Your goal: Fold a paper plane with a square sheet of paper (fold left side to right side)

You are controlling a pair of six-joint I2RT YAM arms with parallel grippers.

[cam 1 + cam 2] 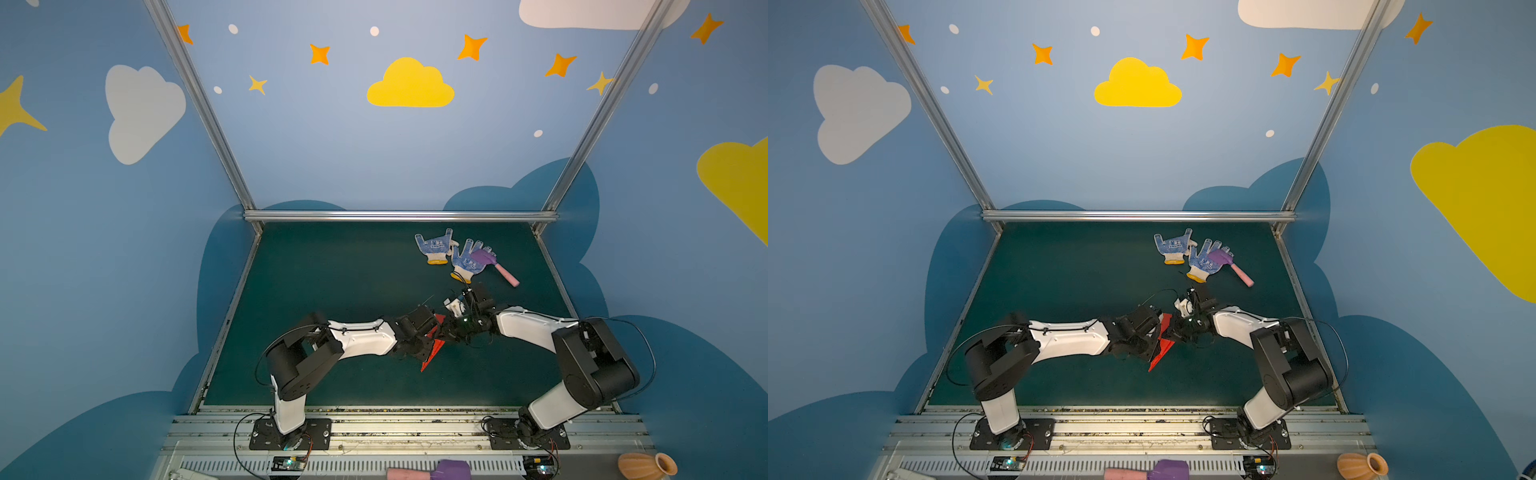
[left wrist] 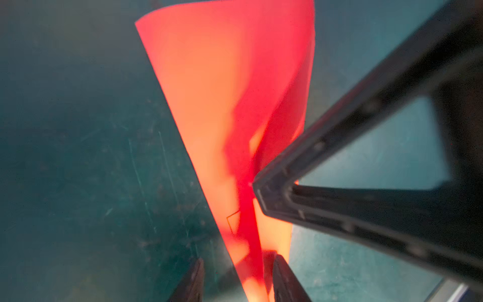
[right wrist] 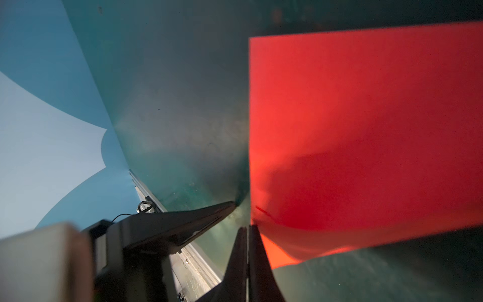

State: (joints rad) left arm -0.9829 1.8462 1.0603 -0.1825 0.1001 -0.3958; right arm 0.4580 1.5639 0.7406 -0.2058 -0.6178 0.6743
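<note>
Red paper, thin enough to glow where the light comes through: that is the square sheet of paper (image 2: 209,91). It is up off the green mat (image 1: 332,282), hanging between my two wrists near the middle of the table, on my side of it.

Light stuff, this. It has no weight to speak of, it is floppy and curls under its own bend, and I judge it will crease or tear if I yank it. It is best taken at an edge or a corner with a flat pinch, not in the loose middle.

Right gripper (image 3: 247,231): jaws pressed together, and the sheet's corner springs out right at their tips, so I judge it clamped on that edge. Left gripper (image 2: 238,259): fingers apart, one on either side, with the sheet running down between them and mat showing in the gap. No pinch yet.

Now the look of it. The right wrist view gives a broad flat face with one clean straight edge. The left wrist view shows it bowed, with a darker band where layers seem to overlap. In both top views only slivers of the sheet (image 1: 433,352) (image 1: 1163,351) show, ending in a sharp tip. Whether that tip touches the mat I cannot tell. The gloves (image 1: 467,262) and toy shovel (image 1: 486,257) lie well apart, farther back.
</note>
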